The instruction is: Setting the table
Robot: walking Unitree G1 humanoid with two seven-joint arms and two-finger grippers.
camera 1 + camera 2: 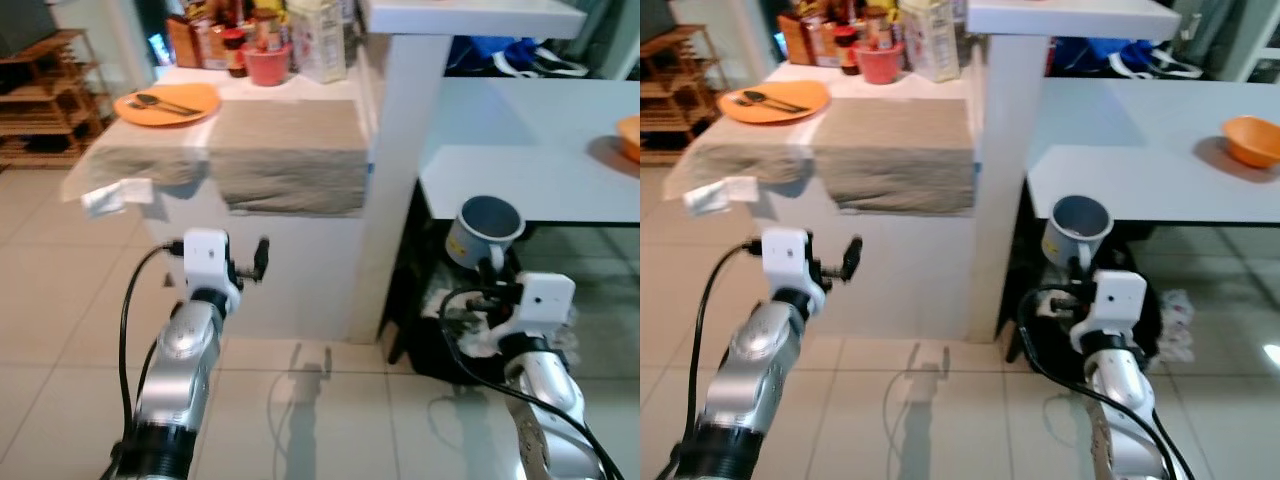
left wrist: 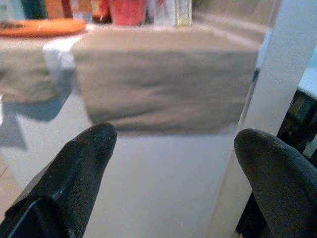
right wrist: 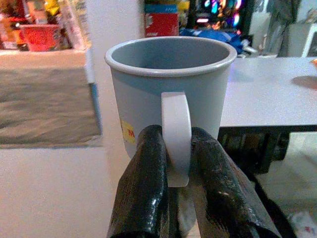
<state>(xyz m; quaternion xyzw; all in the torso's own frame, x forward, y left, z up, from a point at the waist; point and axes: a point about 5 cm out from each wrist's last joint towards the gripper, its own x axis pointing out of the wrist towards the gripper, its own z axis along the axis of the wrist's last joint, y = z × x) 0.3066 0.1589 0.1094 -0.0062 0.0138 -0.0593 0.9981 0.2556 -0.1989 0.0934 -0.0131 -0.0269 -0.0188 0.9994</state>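
A grey-blue mug (image 3: 171, 84) is held upright by its white handle, with my right gripper (image 3: 171, 136) shut on it. The mug (image 1: 487, 232) hangs just below the front edge of the white table (image 1: 540, 150), close to the near corner. An orange bowl (image 1: 1252, 140) sits at the table's right side. My left gripper (image 2: 173, 136) is open and holds nothing; it is raised in front of the white counter draped with tan cloth (image 1: 285, 150). An orange plate (image 1: 167, 103) with a spoon on it lies at the counter's left.
A red cup (image 1: 267, 63), bottles and a carton (image 1: 318, 40) crowd the counter's back. A white pillar (image 1: 400, 180) stands between counter and table. Dark clutter (image 1: 440, 330) lies under the table. A wooden shelf (image 1: 40, 100) is at the far left, and tiled floor (image 1: 320, 420) lies below.
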